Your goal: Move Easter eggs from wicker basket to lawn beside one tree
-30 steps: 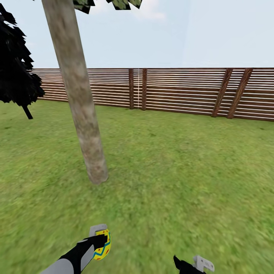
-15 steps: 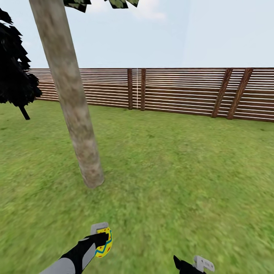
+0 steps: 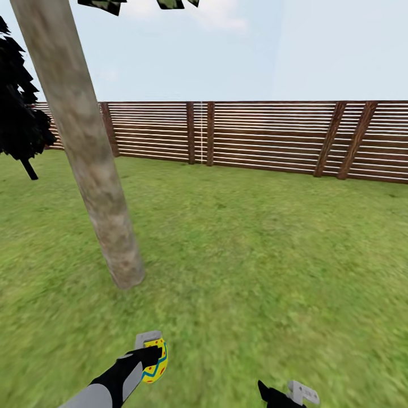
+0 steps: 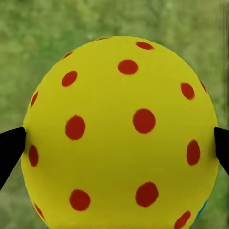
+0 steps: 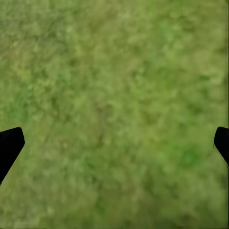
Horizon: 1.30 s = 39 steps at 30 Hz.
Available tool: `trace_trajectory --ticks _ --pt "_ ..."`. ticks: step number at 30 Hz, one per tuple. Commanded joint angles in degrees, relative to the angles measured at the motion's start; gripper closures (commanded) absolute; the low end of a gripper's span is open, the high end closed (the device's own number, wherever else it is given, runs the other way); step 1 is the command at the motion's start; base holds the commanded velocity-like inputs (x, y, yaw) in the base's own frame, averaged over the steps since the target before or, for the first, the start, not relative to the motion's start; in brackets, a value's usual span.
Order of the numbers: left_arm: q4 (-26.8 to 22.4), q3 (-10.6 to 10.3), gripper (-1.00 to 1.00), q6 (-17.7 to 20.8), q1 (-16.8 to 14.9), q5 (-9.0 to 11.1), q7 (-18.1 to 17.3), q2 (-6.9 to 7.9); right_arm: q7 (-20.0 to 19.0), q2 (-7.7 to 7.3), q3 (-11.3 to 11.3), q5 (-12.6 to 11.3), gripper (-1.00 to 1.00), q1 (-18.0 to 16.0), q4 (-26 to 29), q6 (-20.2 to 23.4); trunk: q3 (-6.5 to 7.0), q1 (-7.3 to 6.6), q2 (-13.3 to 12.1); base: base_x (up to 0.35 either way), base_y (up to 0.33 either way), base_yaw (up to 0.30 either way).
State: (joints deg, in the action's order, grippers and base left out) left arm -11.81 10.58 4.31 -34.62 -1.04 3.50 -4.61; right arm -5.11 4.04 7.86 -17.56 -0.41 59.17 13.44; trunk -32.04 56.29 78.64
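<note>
The left hand (image 3: 152,356) sits low at the near left of the head view, closed around one Easter egg (image 3: 155,362), yellow with a blue zigzag band and red dots. In the left wrist view the same egg (image 4: 121,136) bulges large, its yellow shell spotted with red, and a dark fingertip (image 4: 10,149) presses against it on each side, with blurred grass behind. The egg is held above the lawn (image 3: 255,249), nearer than the foot of the tree (image 3: 90,164) and a little to its right.

The tree has a bare, pale grey-brown trunk that leans left as it rises and meets the grass at the left of the scene. A few leaves of its crown show against the sky.

The right hand (image 3: 290,394) is at the near right edge, with nothing in it; in the right wrist view its two dark fingertips (image 5: 9,147) stand wide apart over bare grass.

Far across the lawn runs a brown slatted fence (image 3: 266,136). A dark-leaved tree (image 3: 20,122) stands at the far left.
</note>
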Motion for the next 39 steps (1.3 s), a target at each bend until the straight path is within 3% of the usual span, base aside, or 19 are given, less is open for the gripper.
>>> trace_trajectory --ticks 1,31,39 --pt "-0.1 0.3 1.0 0.4 0.0 -0.1 0.1 -0.04 -0.3 0.06 0.2 -0.4 -1.0 0.0 0.1 0.4 -0.05 0.02 0.0 0.262 -0.229 0.0" --pt "-0.1 0.3 1.0 0.3 0.0 -0.1 0.1 -0.04 -0.4 0.09 0.2 -0.2 -1.0 0.0 0.1 0.4 -0.01 0.02 0.0 0.274 -0.2 0.011" --pt "-0.1 0.3 1.0 0.2 0.0 -0.1 0.1 -0.04 -0.3 0.09 0.2 -0.2 -1.0 0.0 0.1 0.4 -0.01 0.02 0.0 0.311 -0.14 0.202"
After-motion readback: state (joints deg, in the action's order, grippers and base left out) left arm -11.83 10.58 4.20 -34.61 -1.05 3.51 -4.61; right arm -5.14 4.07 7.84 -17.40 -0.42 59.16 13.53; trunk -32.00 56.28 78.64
